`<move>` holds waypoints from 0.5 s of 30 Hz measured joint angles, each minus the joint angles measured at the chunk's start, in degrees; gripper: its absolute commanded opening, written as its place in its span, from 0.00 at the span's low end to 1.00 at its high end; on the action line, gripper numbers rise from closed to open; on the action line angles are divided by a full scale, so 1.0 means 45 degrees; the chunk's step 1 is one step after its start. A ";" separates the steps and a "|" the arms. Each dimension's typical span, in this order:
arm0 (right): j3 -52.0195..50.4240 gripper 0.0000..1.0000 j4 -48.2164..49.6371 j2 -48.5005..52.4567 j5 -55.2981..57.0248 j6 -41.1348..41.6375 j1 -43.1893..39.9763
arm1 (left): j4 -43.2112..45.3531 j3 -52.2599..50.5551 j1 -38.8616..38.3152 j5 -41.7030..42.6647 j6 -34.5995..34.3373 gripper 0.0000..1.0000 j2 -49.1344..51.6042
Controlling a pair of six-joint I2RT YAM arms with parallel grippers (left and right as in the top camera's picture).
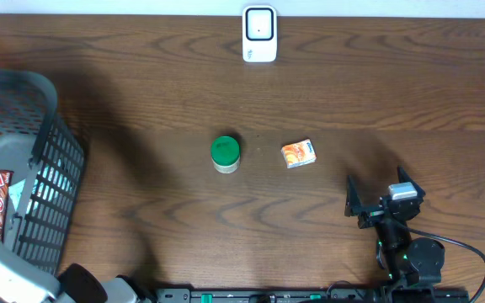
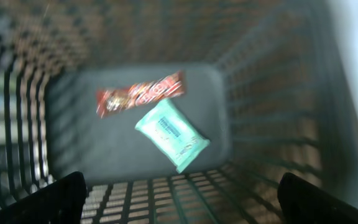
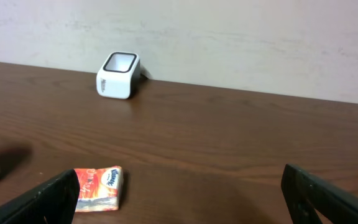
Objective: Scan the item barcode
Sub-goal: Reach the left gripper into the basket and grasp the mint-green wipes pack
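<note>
The dark wood worktop (image 1: pixel 141 101) runs back to a plain white wall (image 3: pixel 229 37), with the scanner (image 1: pixel 259 34) at its far edge. A green-lidded tub (image 1: pixel 225 154) and an orange pack (image 1: pixel 298 154) sit near each other mid-worktop. The right claw (image 3: pixel 180 174) hangs released near the front edge, and the left claw (image 2: pixel 182 180) is spread wide over the grey basket (image 1: pixel 49 177), which holds a red bar (image 2: pixel 140 93) and a teal packet (image 2: pixel 171 134).

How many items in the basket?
2: a red candy bar and a teal packet, side by side on the basket floor. More may be hidden off-frame.
</note>
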 measured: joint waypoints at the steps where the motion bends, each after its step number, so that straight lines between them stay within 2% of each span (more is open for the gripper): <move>1: 0.0000 0.99 0.0005 0.0000 0.0000 -0.0005 0.0000 | 0.0141 -0.0515 0.0092 -0.0053 -0.0432 0.99 0.0117; 12: 0.0000 0.99 0.0005 0.0000 0.0000 0.0000 0.0000 | 0.4274 -0.7611 0.0185 -0.0335 -0.5945 0.98 0.0631; 15: 0.0000 0.99 0.0005 0.0000 0.0005 -0.0005 0.0000 | 0.5994 -0.9131 0.0185 -0.0340 -0.7028 0.98 0.0622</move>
